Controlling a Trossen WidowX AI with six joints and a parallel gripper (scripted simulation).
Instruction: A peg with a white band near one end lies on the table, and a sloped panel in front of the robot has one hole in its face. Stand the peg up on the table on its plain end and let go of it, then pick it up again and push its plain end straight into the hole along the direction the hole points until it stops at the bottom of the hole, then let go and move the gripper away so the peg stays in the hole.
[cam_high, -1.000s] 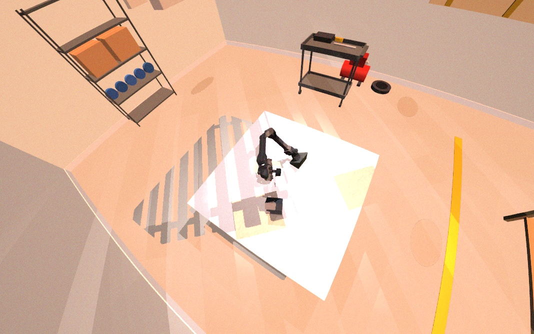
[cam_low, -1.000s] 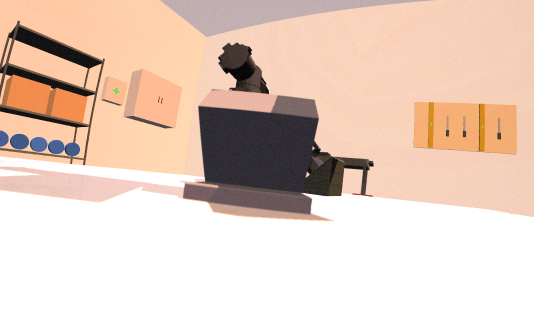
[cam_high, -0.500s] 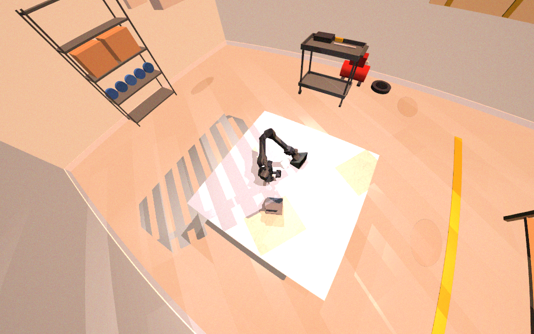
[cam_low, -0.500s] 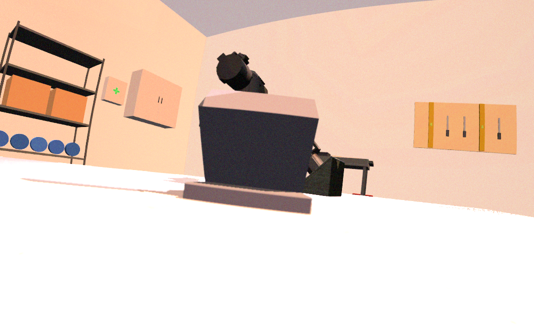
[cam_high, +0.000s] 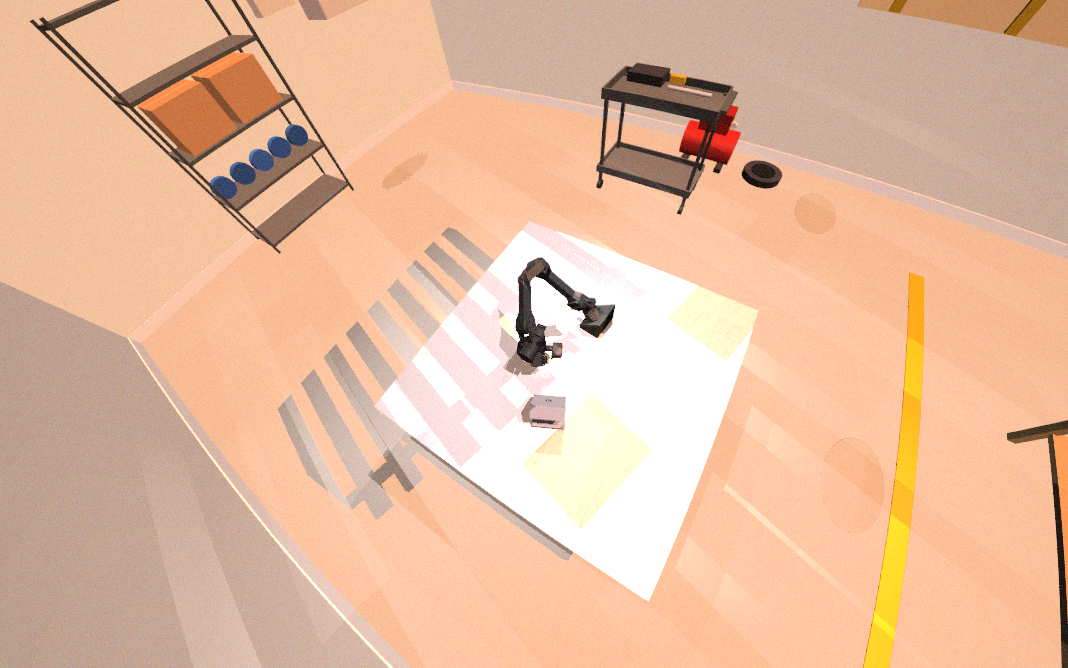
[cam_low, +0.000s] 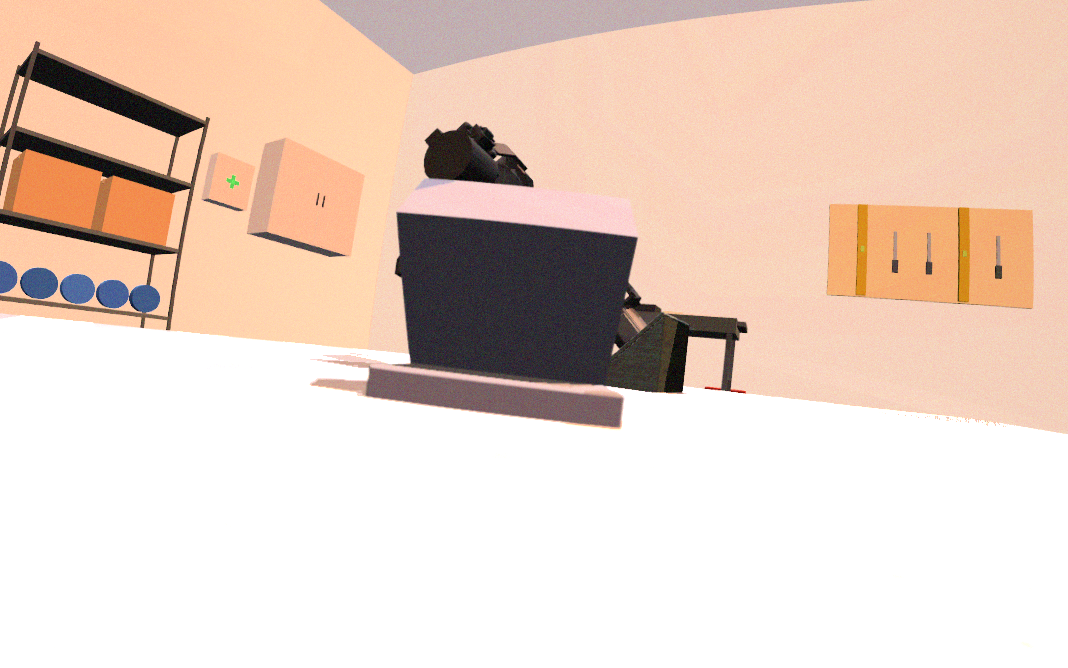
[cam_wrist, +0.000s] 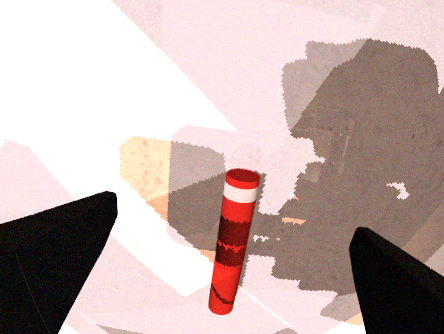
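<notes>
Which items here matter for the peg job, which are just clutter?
Job:
red peg, white band at its near end
sloped panel block with the hole
pincer, open, holding nothing

Clutter:
shelf rack with orange boxes and blue discs
cart
red tank
wall tool board

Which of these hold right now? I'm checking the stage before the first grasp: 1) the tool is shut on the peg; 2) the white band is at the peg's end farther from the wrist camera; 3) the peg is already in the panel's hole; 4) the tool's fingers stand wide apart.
1) False. The tool is open and empty; the peg lies free on the table.
2) False.
3) False. The peg lies on the table, below the tool, apart from the sloped panel.
4) True. The fingers flank the peg without touching it.
</notes>
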